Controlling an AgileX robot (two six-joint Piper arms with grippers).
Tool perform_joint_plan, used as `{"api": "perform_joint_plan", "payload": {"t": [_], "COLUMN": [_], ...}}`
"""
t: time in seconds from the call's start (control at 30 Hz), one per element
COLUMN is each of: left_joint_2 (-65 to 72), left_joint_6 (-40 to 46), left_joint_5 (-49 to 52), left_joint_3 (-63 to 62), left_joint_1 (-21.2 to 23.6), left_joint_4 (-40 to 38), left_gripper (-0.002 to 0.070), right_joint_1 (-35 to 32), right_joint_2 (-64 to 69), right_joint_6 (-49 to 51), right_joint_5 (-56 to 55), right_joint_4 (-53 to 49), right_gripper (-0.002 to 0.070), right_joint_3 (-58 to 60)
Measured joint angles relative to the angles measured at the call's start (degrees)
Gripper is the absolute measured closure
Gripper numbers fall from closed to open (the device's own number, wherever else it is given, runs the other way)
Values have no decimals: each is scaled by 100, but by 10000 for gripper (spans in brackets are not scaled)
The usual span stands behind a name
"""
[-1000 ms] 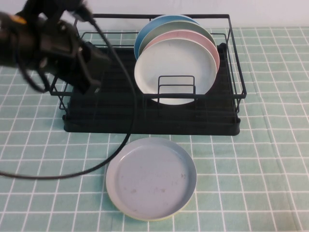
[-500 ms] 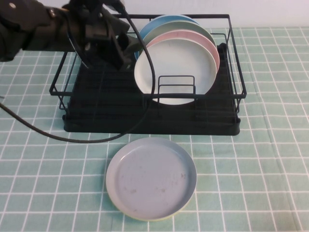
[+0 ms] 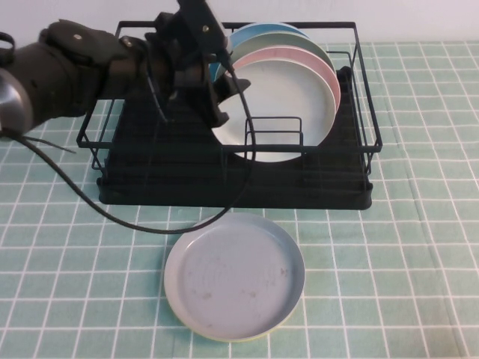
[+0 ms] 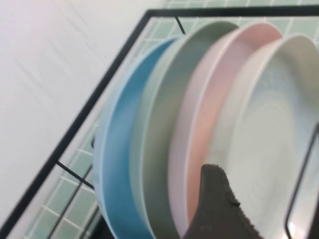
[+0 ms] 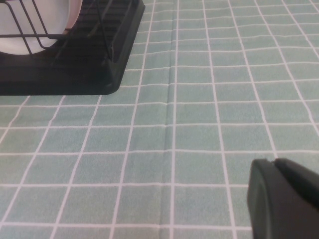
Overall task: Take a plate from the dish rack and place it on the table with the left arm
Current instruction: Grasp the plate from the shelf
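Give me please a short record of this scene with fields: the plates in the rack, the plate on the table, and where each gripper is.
plates in rack: four upright in the dish rack; from front to back, the white plate, a pink plate, a grey-green plate, a blue plate
plate on table: a grey-blue plate lying flat on the table, in front of the rack
left gripper: over the rack, at the left edge of the white plate, no plate gripped yet
right gripper: low above the cloth, to the right of the rack

The dish rack (image 3: 224, 187) sits far on the table (image 3: 419, 247), plates (image 3: 273, 112) upright in its right half. The left gripper (image 3: 217, 105) hangs at their left edge. Another plate (image 3: 234, 275) lies flat on the table, nearer. The right gripper (image 5: 284, 199) is low over the table, right of the rack.
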Motion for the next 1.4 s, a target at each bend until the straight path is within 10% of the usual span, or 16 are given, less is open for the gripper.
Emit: {"api": "perform_joint_plan", "payload": {"t": [0.97,1.2,1.4], "left_joint_2": [915,961,890], "left_joint_6": [489,535,582], "left_joint_5": [-549,-709,-653], "left_joint_3": [-356,-368,-457], "left_joint_1": [-191,-191,-207], "left_joint_4": [-1147,-1131,-1043], "left_gripper": [305,565,575], "right_joint_1": [0,0,0], "right_joint_2": [0,0,0], "right_joint_6": [0,0,0], "right_joint_5": [0,0,0], "right_joint_4": [0,0,0], "right_gripper": [694,694,694], "right_joint_3": [0,0,0]}}
